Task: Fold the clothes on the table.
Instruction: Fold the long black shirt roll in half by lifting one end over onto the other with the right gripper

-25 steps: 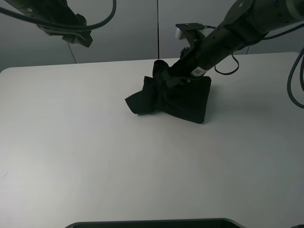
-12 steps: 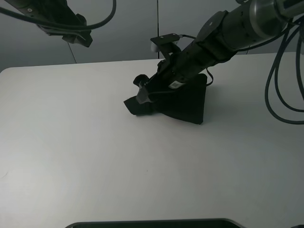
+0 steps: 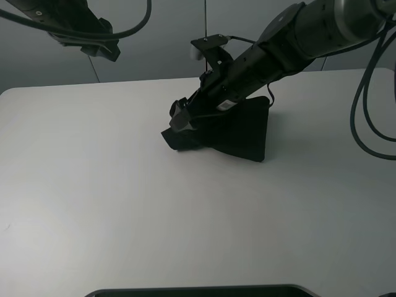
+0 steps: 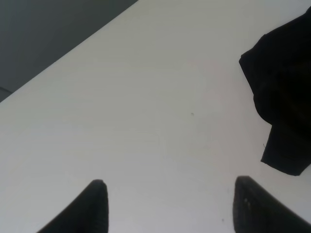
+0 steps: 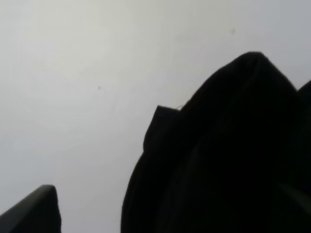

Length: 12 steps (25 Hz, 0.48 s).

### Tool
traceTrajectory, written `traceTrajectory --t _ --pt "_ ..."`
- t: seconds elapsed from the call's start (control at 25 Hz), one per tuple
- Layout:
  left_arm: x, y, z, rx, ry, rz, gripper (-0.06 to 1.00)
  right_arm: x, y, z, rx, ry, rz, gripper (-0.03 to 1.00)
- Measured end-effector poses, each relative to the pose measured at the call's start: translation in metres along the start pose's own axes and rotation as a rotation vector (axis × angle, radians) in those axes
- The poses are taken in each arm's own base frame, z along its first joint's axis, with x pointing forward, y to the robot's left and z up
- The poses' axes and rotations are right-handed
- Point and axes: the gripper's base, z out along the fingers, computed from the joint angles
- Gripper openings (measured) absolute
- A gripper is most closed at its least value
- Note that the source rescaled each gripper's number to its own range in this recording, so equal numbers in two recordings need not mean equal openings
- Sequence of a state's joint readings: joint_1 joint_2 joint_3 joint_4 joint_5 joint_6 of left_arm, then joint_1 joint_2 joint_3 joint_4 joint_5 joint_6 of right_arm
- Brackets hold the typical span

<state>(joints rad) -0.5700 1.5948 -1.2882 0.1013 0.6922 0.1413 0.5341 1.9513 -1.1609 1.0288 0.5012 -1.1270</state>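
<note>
The clothes [image 3: 241, 133] are a black shirt bunched into a folded heap on the far middle of the white table [image 3: 93, 198]; no print shows. My right arm reaches leftward across the heap, and my right gripper [image 3: 180, 117] hovers open over its left end. In the right wrist view the right gripper [image 5: 167, 194] stands wide apart above the black cloth [image 5: 228, 145], gripping nothing. My left arm [image 3: 83, 28] hangs high at the back left, away from the shirt. The left gripper [image 4: 172, 206] is open over bare table [image 4: 146, 97], with the shirt's edge [image 4: 286, 87] off to one side.
Grey wall panels [image 3: 154, 37] rise behind the table's far edge. Black cables [image 3: 368, 117] loop down at the right. A dark curved rim [image 3: 198, 291] lies along the near edge. White tabletop stretches on all sides of the heap.
My right gripper carried a raised fold of the shirt leftward, then opened and let it go. The cloth now lies lower. The left arm has not moved.
</note>
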Motion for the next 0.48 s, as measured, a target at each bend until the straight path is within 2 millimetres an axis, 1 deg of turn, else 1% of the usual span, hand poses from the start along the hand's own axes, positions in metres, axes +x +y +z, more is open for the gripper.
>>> traceTrajectory --t 0.16,0.24,0.4,0.48 --pt "0.000 0.000 0.000 0.000 0.000 0.000 0.71 -0.008 0.004 -0.017 0.037 -0.016 -0.059 0.92" --pt "0.000 0.000 0.000 0.000 0.000 0.000 0.71 -0.009 0.004 -0.024 0.065 0.004 -0.074 0.92" --pt "0.001 0.000 0.000 0.001 0.006 0.000 0.71 -0.001 -0.004 -0.032 0.169 0.116 -0.099 0.92" --pt "0.001 0.000 0.000 0.001 0.008 0.000 0.71 0.007 -0.011 -0.035 0.220 0.200 -0.068 0.91"
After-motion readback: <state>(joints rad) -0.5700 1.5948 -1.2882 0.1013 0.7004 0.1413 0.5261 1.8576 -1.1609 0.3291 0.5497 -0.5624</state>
